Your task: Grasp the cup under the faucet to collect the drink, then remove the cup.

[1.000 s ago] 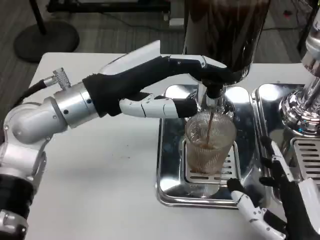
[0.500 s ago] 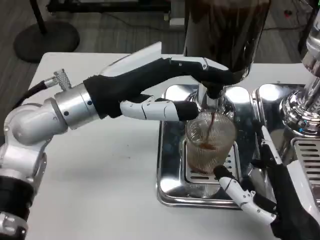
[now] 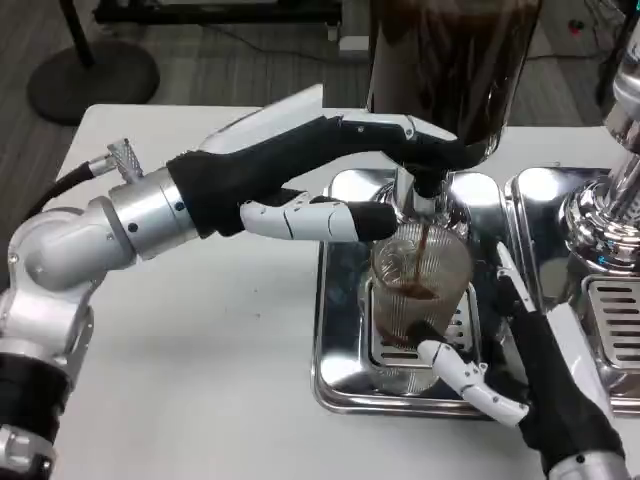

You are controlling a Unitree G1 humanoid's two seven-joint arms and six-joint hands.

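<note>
Right hand (image 3: 520, 385) has advanced over the last second from the tray's near corner to the ribbed glass cup (image 3: 418, 300), fingers spread beside its base, grasp not yet closed. Left hand (image 3: 330, 185) stays pressed on the faucet (image 3: 420, 190); drink is pouring, cup part filled. Steel drip tray (image 3: 335, 340) rim and the neighbouring dispenser (image 3: 600, 220) crowd the withdrawal path.

The left silver forearm reaches in from the picture's left, bent at the elbow, its white-and-black left hand (image 3: 330, 175) stretched forward with fingers extended. The right hand (image 3: 505, 375) rises from the lower right, fingers spread apart and holding nothing.
</note>
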